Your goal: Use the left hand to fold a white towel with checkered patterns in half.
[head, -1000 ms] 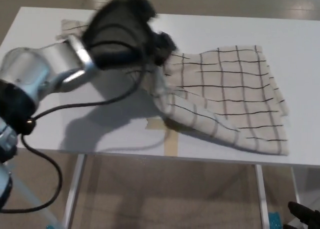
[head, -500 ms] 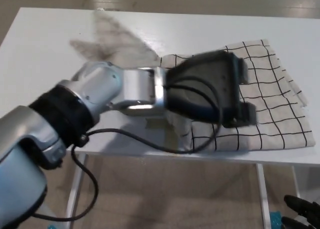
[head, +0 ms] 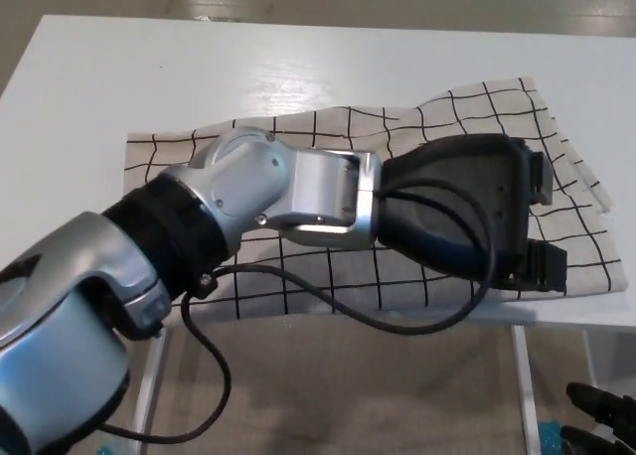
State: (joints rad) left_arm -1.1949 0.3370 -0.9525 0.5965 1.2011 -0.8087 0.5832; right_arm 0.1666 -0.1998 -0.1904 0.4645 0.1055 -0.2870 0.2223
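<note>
The white towel with a black checkered pattern lies on the white table, reaching from left of centre to the right edge. Its right part looks rumpled and layered. My left arm stretches across it from the lower left. My left hand rests low over the towel's right front part, with its fingertips at the front right border. The hand hides the cloth beneath it, so any hold on the towel is hidden. Part of my right hand shows below the table at the bottom right corner.
The table's front edge runs just under my left hand. A black cable loops from the forearm over the towel's front edge. Table legs and floor show below.
My left hand has swept from the towel's upper left across to its right front part. The towel now lies wider, with its left edge flat on the table under my forearm.
</note>
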